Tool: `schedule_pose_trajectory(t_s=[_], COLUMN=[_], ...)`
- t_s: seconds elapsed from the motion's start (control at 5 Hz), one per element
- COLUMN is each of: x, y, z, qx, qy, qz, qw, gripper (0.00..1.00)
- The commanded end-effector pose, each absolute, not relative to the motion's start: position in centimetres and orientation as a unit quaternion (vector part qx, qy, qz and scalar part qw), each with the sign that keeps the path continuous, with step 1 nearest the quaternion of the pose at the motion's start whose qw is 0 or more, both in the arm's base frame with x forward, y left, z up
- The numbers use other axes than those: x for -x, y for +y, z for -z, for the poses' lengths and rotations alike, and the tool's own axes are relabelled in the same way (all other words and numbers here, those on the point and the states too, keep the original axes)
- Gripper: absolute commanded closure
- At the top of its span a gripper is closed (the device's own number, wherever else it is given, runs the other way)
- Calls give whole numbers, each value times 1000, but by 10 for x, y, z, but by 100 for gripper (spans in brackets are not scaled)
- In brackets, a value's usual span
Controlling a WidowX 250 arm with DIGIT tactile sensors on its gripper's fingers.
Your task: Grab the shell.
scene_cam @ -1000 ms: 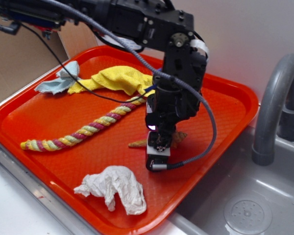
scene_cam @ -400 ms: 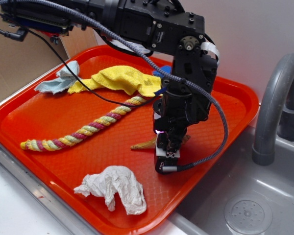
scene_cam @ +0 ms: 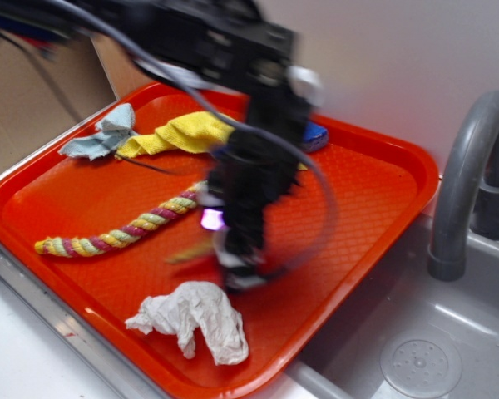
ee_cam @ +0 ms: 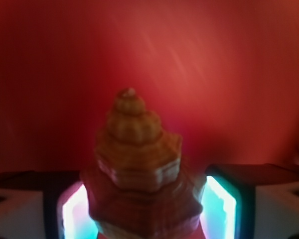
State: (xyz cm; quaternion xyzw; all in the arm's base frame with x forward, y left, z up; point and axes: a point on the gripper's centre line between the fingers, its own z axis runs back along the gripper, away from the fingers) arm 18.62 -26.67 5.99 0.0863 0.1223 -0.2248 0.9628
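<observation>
Since the earlier exterior frames your arm has swung toward nine o'clock and is caught in heavy motion blur, and the shell (ee_cam: 138, 169) has gone with it: its thin tail, which lay beside the claw's nine o'clock side at tray centre, now shows as a yellowish smear at about eight o'clock of the claw (scene_cam: 239, 270), farther toward the rope toy (scene_cam: 121, 235).

From the wrist view you can see the shell sitting between the two fingers, its knobby whorled body filling the gap, with a glowing pad (ee_cam: 74, 214) close against each flank. The claw looks closed on the shell, at about the width of the body. Whether the shell is off the tray (scene_cam: 374, 191) you cannot tell; the red surface behind it is blurred.

In the wrist view, the shell's spire points to twelve o'clock, away from the camera, its whorls stepping down wider toward six o'clock. Its long axis runs along the twelve-to-six line there, between the fingers rather than across them. In the exterior view the tail smear (scene_cam: 189, 252) trails out toward eight or nine o'clock, nearly level.

Around you, the crumpled white paper wad (scene_cam: 195, 320) lies at seven o'clock of the claw, near but apart. The yellow cloth (scene_cam: 179, 133) and pale blue rag (scene_cam: 100, 140) lie toward eleven o'clock, and the grey faucet (scene_cam: 466, 183) stands at three o'clock, off the tray.
</observation>
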Motion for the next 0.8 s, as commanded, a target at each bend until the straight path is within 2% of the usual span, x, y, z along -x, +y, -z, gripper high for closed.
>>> schedule_pose_trajectory(t_s=[0.0,0.2,0.4,0.6], x=[-151,-127,-120,-122], y=[-174,-134,-87,-88], z=[-121,-153,-178,-180], qx=[32,29,9,24], qy=[101,47,-34,-53], qz=[-30,-142,-114,-89], qw=[994,988,993,994], gripper=[100,100,100,100])
